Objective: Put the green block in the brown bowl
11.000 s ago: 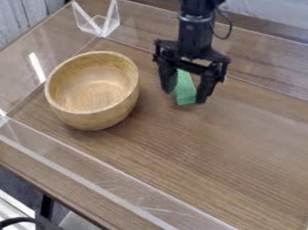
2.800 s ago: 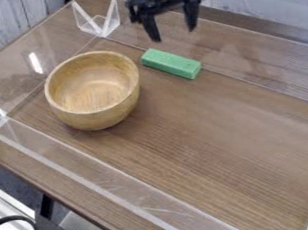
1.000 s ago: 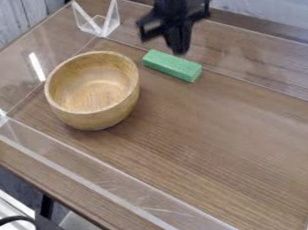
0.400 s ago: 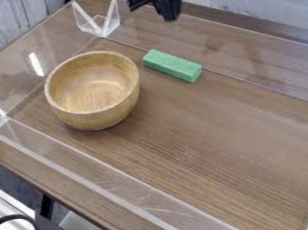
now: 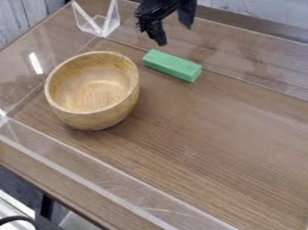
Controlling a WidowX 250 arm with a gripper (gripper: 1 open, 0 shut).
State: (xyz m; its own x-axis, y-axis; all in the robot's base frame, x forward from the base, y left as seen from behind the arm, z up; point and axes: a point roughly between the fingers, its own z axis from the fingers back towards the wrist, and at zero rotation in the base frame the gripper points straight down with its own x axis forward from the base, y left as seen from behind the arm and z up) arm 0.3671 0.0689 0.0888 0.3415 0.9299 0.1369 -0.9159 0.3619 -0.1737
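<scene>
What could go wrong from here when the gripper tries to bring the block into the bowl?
1. The block lies flat on the table, diagonal in the picture. The open gripper hovers behind it; if the fingers come down misaligned, they may push the block instead of gripping it.
2. The block lies close to the bowl. A sideways push could slide it against the bowl wall.
3. The bowl has thick walls; a low carry could hit the rim.

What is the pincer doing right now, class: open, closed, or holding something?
Pincer: open, holding nothing; it hangs above the green block, which lies flat on the table beside the brown bowl.
</scene>
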